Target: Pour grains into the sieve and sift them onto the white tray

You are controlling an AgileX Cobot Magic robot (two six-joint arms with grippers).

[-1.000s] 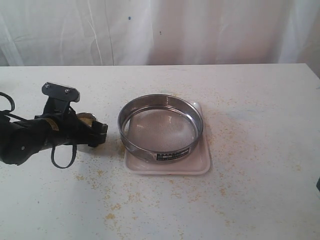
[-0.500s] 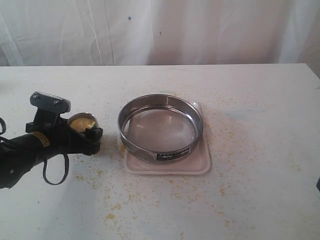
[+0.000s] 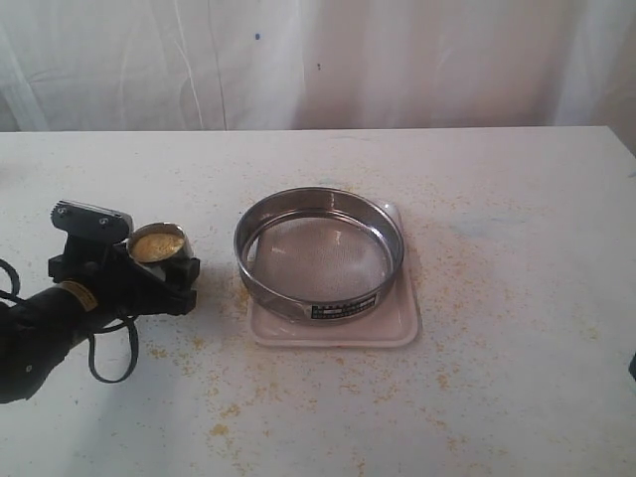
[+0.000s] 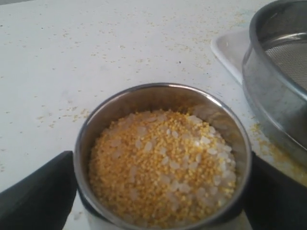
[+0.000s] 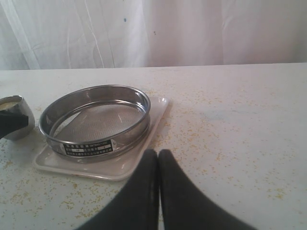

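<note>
Grains (image 4: 163, 163), yellow with paler bits, fill a small steel cup (image 3: 157, 243) almost to its rim. The left gripper (image 4: 160, 196) is clamped on this cup, one dark pad pressed to each side of its wall. The cup is tilted back between the pads. Whether it rests on the table (image 3: 517, 248) or hangs just above it cannot be told.

Over the last second the left arm has drawn back and sunk lower, away from the sieve (image 3: 318, 253). Its wrist block no longer covers the cup, so the grains now show in the exterior view. The cup has shifted only slightly with the arm, and nothing has spilled from it.

The sieve sits on the white tray (image 3: 397, 323), ahead of the left fingertips and a little to one side, near but apart from the cup. Its mesh looks bare, so pouring has not begun. The loose yellow specks lie on the table around the tray, not in the sieve.

The right gripper (image 5: 158, 152) has its fingers pressed together on nothing. It waits well back from the tray, which lies ahead of it and toward the left arm's side.

This pull-back probably settles the grasp before a lift. The cup must next rise above the sieve's wall and tip over the mesh.
</note>
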